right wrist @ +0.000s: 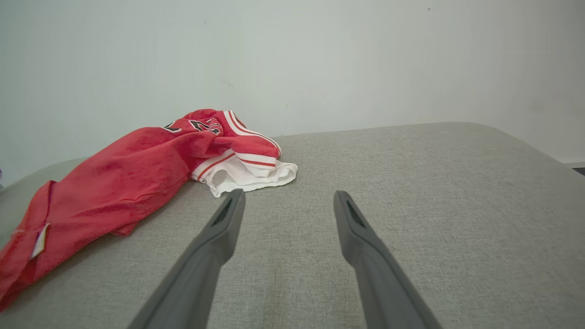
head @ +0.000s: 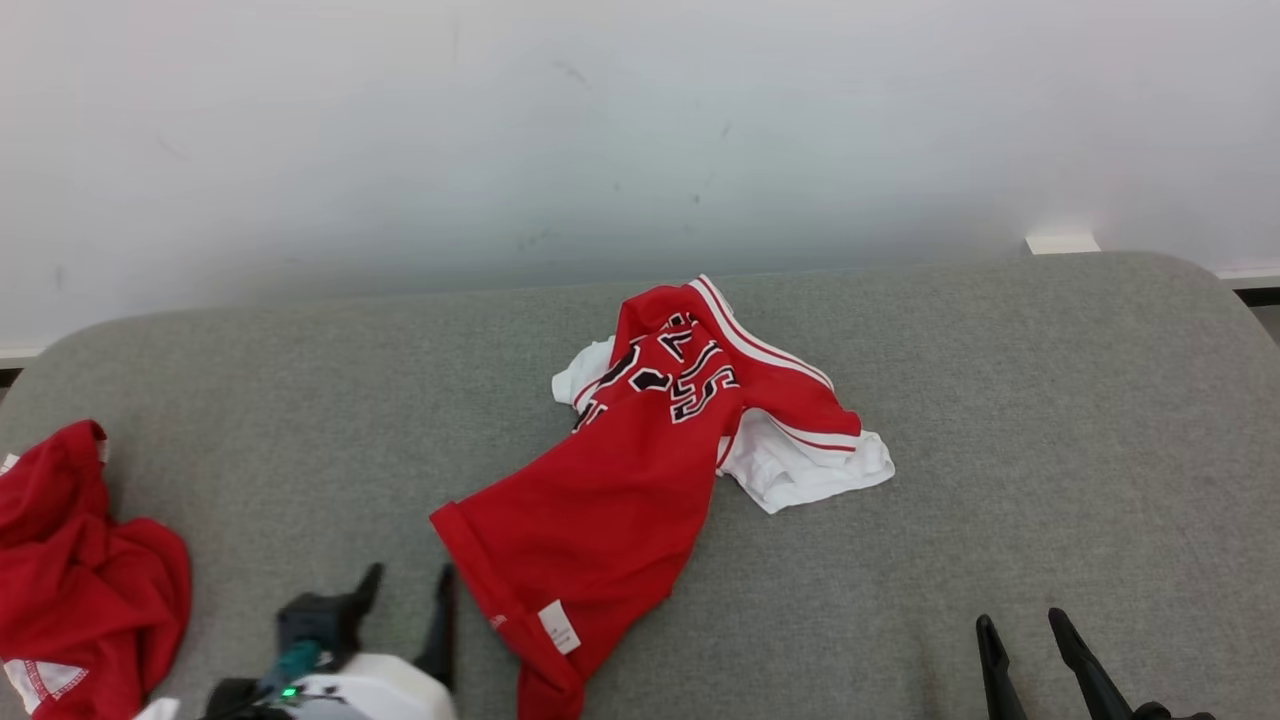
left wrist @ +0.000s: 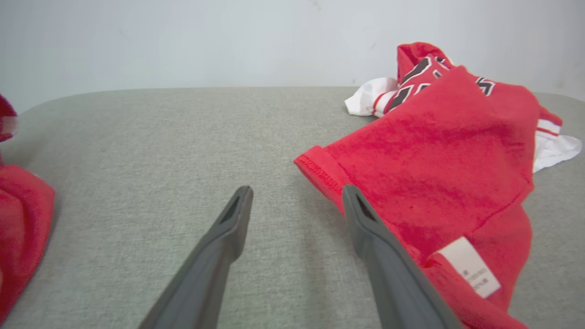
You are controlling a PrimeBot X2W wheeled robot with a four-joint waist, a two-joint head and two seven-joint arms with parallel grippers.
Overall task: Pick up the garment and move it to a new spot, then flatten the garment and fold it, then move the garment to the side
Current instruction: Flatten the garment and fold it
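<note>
The garment (head: 620, 480) is a red jersey with black-and-white lettering and white trim, lying crumpled in the middle of the grey padded table (head: 1050, 420). Its hem with a white label points toward me. My left gripper (head: 410, 590) is open at the lower left, just left of that hem; in the left wrist view the garment (left wrist: 438, 155) lies against the right finger (left wrist: 365, 219) and nothing sits between the fingers. My right gripper (head: 1022, 630) is open at the lower right, well clear of the garment (right wrist: 137, 178).
A second red garment (head: 80, 580) lies bunched at the table's left edge, also seen as red cloth (left wrist: 20, 219) in the left wrist view. A pale wall (head: 640, 130) runs behind the table. Bare grey surface spreads to the right of the jersey.
</note>
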